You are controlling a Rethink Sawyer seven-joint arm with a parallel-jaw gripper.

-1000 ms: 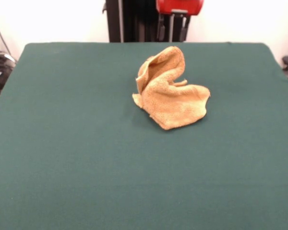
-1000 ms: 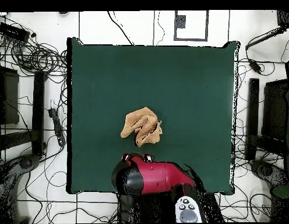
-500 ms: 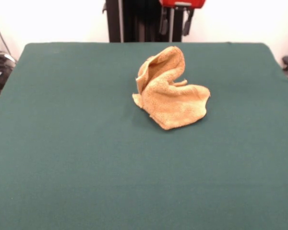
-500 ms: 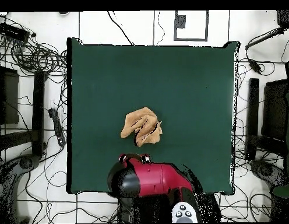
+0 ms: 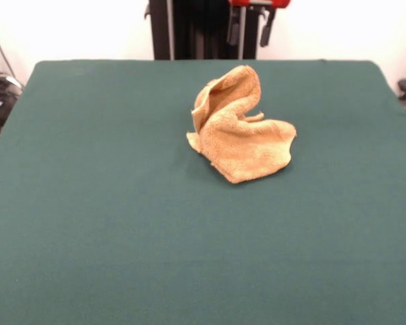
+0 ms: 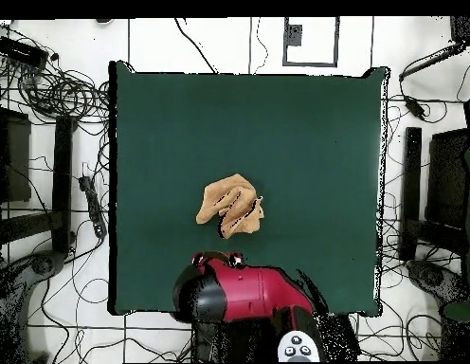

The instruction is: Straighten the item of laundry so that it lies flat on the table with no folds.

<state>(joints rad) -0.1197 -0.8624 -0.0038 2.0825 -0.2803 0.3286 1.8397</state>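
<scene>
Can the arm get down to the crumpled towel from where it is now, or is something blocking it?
Probably yes. The towel sits alone in a bunched heap on the table, with nothing beside or over it. The gripper hangs drawn back above the far edge, apart from the cloth.

The bench (image 5: 108,223) is a large rectangular surface covered in dark green felt-like cloth, with rounded far corners in the front view. One item lies directly on it — a small orange-yellow terry towel (image 5: 240,128), crumpled and folded over itself. In the front view the towel sits right of centre, toward the far edge; one fold stands up at its far side, and a flatter lobe spreads to the right. In the overhead view the towel (image 6: 231,205) lies near the middle — well apart from every edge of the bench (image 6: 305,133).
</scene>
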